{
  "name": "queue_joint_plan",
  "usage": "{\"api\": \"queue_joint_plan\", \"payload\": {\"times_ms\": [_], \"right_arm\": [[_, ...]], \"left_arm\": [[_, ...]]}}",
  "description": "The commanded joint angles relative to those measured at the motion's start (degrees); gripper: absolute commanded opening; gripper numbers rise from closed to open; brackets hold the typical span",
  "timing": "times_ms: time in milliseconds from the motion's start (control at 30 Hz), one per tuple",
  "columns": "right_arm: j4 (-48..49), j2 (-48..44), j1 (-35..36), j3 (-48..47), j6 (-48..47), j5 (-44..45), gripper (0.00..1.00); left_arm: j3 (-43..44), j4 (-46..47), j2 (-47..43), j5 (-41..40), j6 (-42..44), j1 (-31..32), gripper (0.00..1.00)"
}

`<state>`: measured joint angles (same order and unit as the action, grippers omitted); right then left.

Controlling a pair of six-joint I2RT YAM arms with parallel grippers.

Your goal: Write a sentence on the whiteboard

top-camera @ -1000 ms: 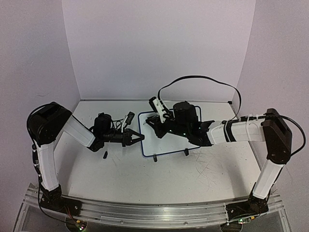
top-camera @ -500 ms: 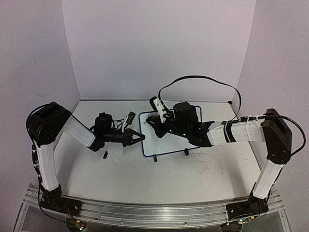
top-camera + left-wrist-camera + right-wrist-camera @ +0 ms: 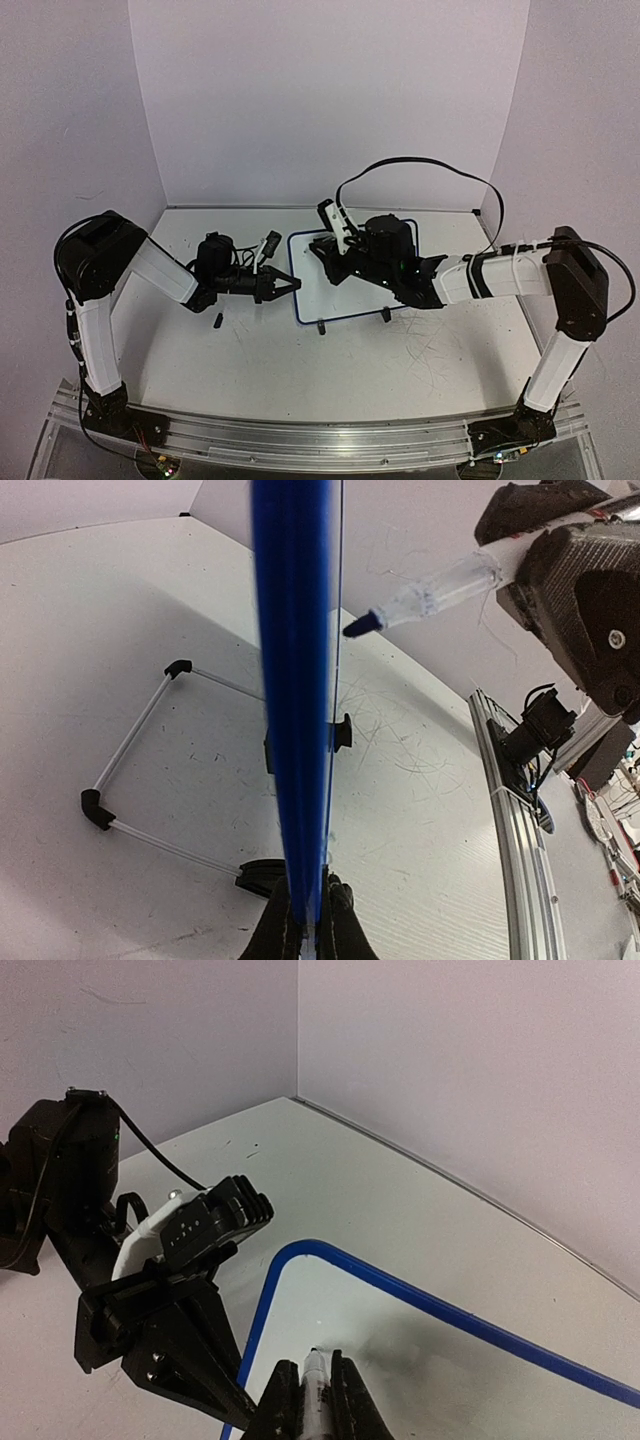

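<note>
1. The whiteboard [image 3: 312, 295] stands in the middle of the table [image 3: 330, 385], toward the back and between the two arms. It has a thin blue frame with rounded corners.
2. Two small black feet [image 3: 321, 326] at its near edge rest on the tabletop.
3. In the right wrist view, the part of the board's face that shows is plain white. In the top view the right arm covers most of the face, so lettering there cannot be judged.
4. The left gripper [image 3: 290, 284] is pinched tight on the board's left edge. Its wrist camera looks straight along the blue frame, which runs up from between the two fingertips.
5. The right gripper [image 3: 312, 1407] is closed narrowly around a marker [image 3: 313, 1375], over the board's far left corner.
6. The marker has a clear barrel and a dark blue tip. The tip points at the board's face and is just beside it, but whether it touches cannot be told.
7. The dark print on the marker's barrel is too small to read.
8. A thin white rod frame with black elbow joints [image 3: 130, 750] lies behind the board in the left wrist view.
9. A small black piece [image 3: 216, 321] lies on the table near the left arm.
10. The tabletop is covered in fine scratches.
11. A black cable [image 3: 420, 162] arches above the right arm.
</note>
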<state>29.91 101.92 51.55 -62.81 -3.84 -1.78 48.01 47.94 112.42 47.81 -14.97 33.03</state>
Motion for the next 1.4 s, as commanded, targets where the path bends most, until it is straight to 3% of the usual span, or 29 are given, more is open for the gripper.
{"api": "queue_joint_plan", "payload": {"times_ms": [0,1367], "right_arm": [[4.09,-3.79,0.39,0.95,0.86,0.40,0.00],[2.32,0.49,0.39,-2.70,1.50,4.98,0.00]], "left_arm": [[0.96,-4.17,-0.42,-2.45,3.81,0.28,0.00],[1.00,-5.62,-1.18,-3.06,5.15,0.82,0.00]]}}
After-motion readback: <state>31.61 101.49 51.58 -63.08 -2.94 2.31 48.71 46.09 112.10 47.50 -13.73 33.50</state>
